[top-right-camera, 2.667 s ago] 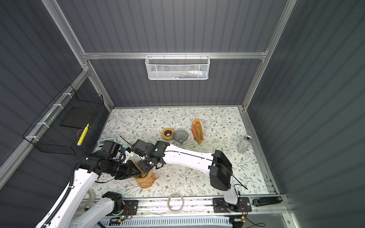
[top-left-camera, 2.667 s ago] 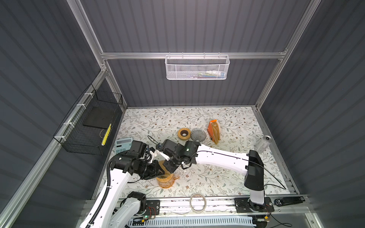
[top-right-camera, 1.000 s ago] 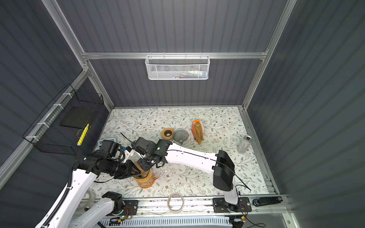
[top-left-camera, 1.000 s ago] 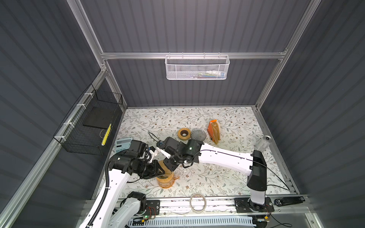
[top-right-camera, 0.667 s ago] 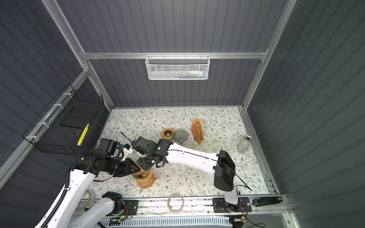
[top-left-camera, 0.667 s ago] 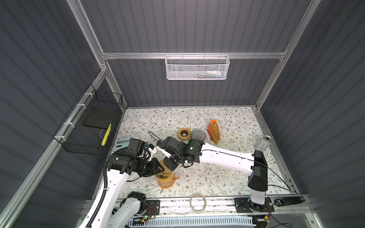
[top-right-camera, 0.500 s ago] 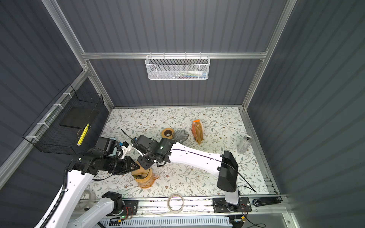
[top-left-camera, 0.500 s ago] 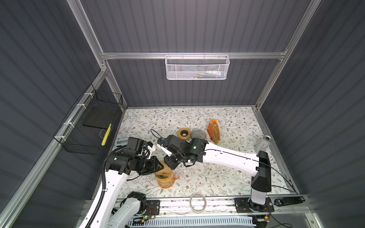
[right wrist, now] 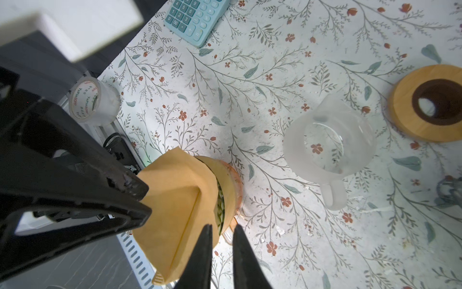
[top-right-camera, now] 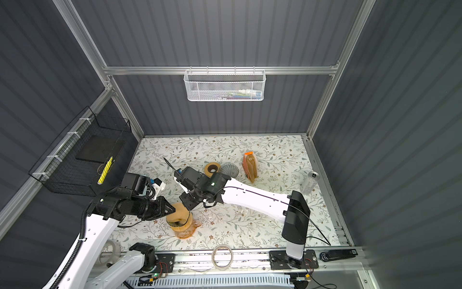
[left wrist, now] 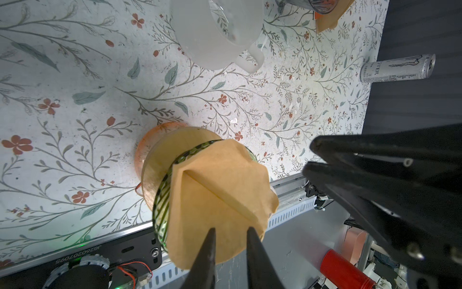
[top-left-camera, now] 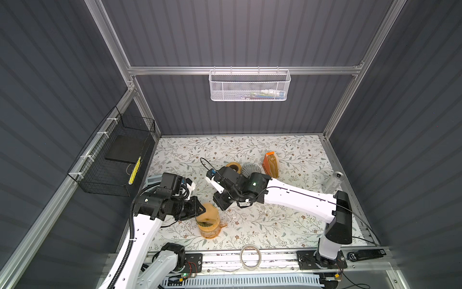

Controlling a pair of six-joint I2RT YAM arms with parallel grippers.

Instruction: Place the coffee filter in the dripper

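Left wrist: filter (left wrist: 220, 190) partly in dripper (left wrist: 160, 200)

Tape roll (right wrist: 93, 101) reads "YuPinBOPP"; calculator (right wrist: 197, 15) keys show digits.

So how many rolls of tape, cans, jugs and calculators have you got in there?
Tape rolls: 3 (brown roll, roll on the front rail, clear roll by the left arm's base)
Cans: 1
Jugs: 1
Calculators: 1
Total: 6
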